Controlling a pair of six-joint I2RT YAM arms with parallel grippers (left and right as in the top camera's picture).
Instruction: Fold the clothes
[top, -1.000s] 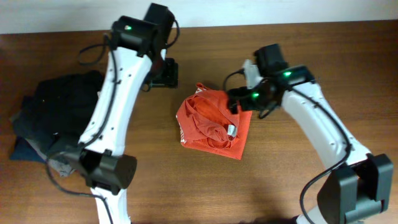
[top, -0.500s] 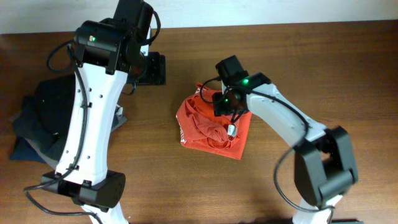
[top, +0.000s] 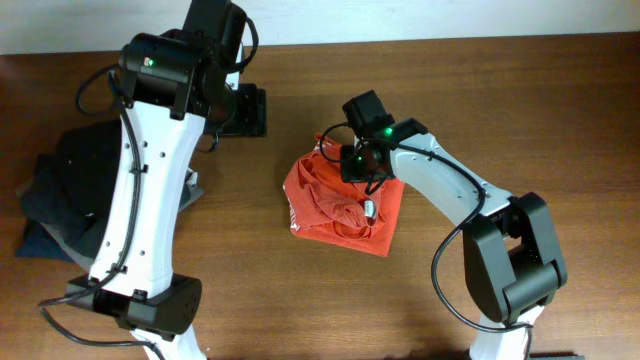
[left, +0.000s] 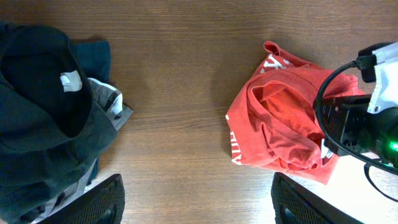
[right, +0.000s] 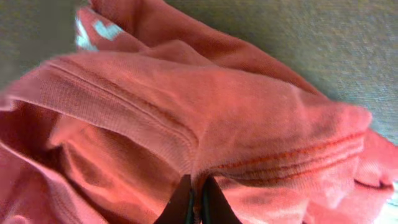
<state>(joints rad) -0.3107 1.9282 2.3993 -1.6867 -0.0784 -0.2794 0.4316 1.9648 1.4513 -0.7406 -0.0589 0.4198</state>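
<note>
Since a second ago the right gripper (top: 358, 165) has dropped onto the red-orange T-shirt (top: 335, 205), crumpled mid-table. Left wrist: left gripper (left: 199, 202) spread and empty, shirt well off to frame right, so the right arm is nearer. Right wrist: jaws pinched on a hem fold.

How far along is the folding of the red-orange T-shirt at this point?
Done: nothing that looks like a fold; the red-orange T-shirt lies bunched in a crumpled heap on the table. In hand: the right gripper is shut on a ridge of its fabric, while the left gripper hangs open above the table, holding nothing. Left: spreading the shirt flat and every fold.
</note>
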